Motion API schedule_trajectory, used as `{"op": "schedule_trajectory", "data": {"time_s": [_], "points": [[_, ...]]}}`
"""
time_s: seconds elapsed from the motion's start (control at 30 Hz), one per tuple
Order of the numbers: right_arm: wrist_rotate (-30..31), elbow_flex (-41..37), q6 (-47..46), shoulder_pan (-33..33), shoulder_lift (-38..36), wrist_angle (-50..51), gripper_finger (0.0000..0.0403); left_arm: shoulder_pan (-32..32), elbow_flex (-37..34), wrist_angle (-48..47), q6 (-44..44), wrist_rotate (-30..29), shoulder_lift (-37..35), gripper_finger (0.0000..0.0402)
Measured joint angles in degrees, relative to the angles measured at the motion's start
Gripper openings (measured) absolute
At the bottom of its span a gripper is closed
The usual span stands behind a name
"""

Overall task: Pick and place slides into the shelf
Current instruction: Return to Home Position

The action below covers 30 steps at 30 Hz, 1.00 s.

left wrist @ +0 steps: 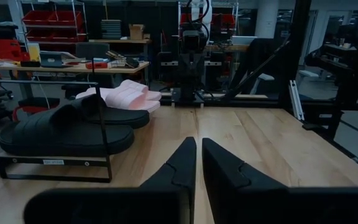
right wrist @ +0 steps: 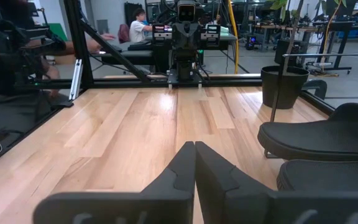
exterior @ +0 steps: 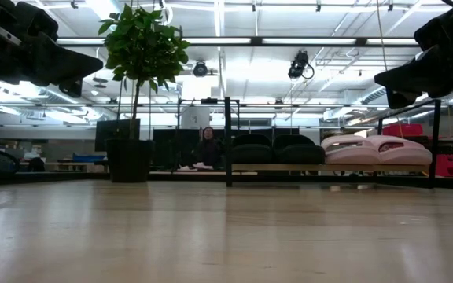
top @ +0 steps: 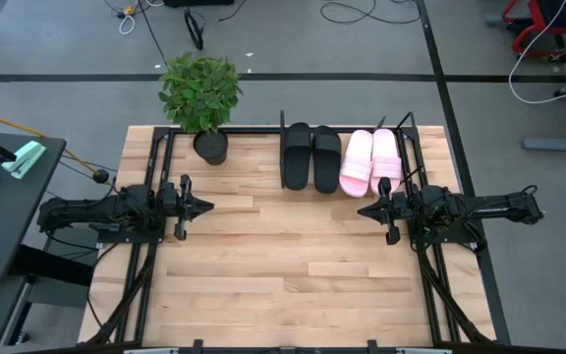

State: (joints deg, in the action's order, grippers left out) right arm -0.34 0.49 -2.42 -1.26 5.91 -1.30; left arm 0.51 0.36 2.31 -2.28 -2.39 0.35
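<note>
Pale wood planks form the table top [top: 283,280], with a workshop room beyond. At the table's left side hangs the left gripper [top: 204,207], its two dark fingers pressed together and pointing toward the middle. The right gripper [top: 364,209] faces it from the right side, fingers likewise pressed together, holding nothing.

Near the right gripper, along the far edge, the thin black rod shelf [exterior: 227,141] carries all four sandals side by side. Two black open-toe slides [top: 296,155] sit toward the middle and two pale pink slides [top: 358,162] to their right. A leafy green plant in a dark pot [top: 202,98] stands left of the shelf.

Placing looks finished, so only parking remains. Each arm should draw back raised and level, the right one staying off the shelf's posts and the pink pair. A pale label strip on the shelf's lower bar is too small to read, and no brand shows on the sandals.
</note>
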Motion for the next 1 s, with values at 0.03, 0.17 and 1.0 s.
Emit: {"op": "schedule_trajectory", "data": {"time_s": [0.03, 0.17, 1.0], "points": [[0.01, 0.00, 0.00, -0.01, -0.01, 0.00, 0.0016, 0.00, 0.00, 0.00, -0.02, -0.01, 0.01, 0.0029], [0.02, 0.00, 0.00, 0.00, 0.00, 0.00, 0.0016, 0.00, 0.00, 0.00, -0.02, 0.00, 0.00, 0.0022], [0.02, 0.00, 0.00, 0.00, -0.01, -0.01, 0.0016, 0.00, 0.00, -0.02, -0.04, -0.01, 0.01, 0.0021]]}}
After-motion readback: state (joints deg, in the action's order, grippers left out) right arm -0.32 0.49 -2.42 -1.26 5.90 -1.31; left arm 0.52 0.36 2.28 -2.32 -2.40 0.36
